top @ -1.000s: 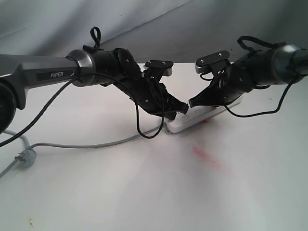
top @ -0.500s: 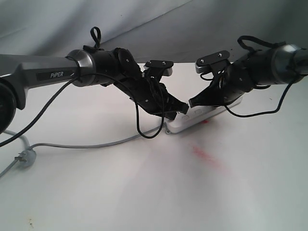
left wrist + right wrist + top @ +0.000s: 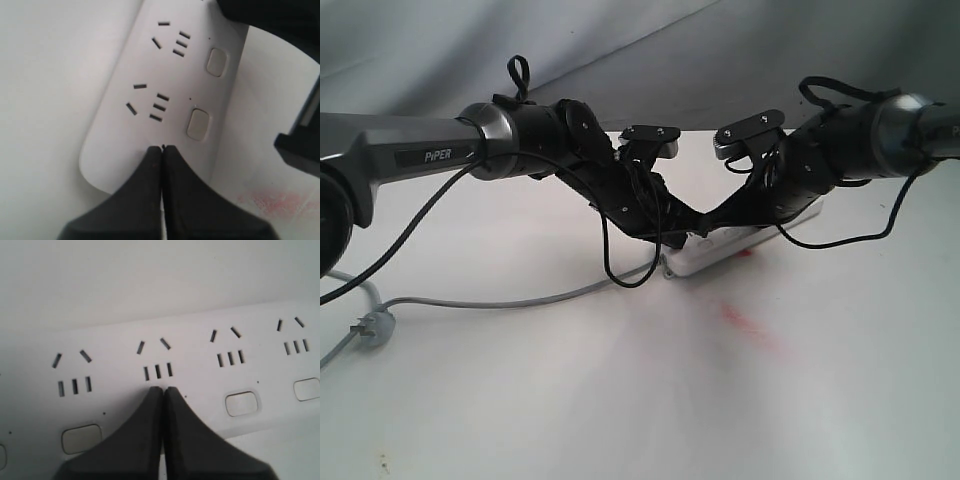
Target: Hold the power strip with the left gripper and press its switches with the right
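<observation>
The white power strip lies on the table between the two arms. Its socket groups and switches show in both wrist views. My left gripper is shut, with its tips pressed down on the strip's rounded end, beside the last switch. My right gripper is also shut. Its tips rest on the strip's button row under one socket group and hide the switch there. The neighbouring switches are uncovered. In the exterior view the two gripper tips almost meet over the strip's near end.
The strip's grey cord runs left across the table to a small grey plug. A red smear marks the white table in front of the strip. Grey cloth hangs behind. Black cables loop under both wrists.
My right gripper has moved to the left along the strip, closer to the left gripper. The left arm and the strip have stayed put.
</observation>
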Motion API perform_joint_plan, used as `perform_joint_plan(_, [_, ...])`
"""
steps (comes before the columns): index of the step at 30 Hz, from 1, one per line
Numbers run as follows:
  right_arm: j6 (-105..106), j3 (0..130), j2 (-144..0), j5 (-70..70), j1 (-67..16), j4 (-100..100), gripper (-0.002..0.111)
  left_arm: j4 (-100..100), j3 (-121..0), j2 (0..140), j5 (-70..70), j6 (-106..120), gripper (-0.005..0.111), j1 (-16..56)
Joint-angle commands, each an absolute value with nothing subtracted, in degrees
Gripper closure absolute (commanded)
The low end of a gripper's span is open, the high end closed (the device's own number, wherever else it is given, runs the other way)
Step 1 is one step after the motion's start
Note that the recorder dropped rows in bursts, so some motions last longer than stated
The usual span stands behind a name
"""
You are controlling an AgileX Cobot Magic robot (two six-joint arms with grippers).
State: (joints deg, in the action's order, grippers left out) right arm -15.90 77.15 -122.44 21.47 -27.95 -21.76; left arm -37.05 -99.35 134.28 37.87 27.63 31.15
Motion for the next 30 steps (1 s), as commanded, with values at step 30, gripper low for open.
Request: perform_joint_plan(30, [-22.73,74.78,-106.66,27.01,-28.63,-24.76,0.108,-36.82,-96.46,128.53,32.77,24.26,0.107,31.38])
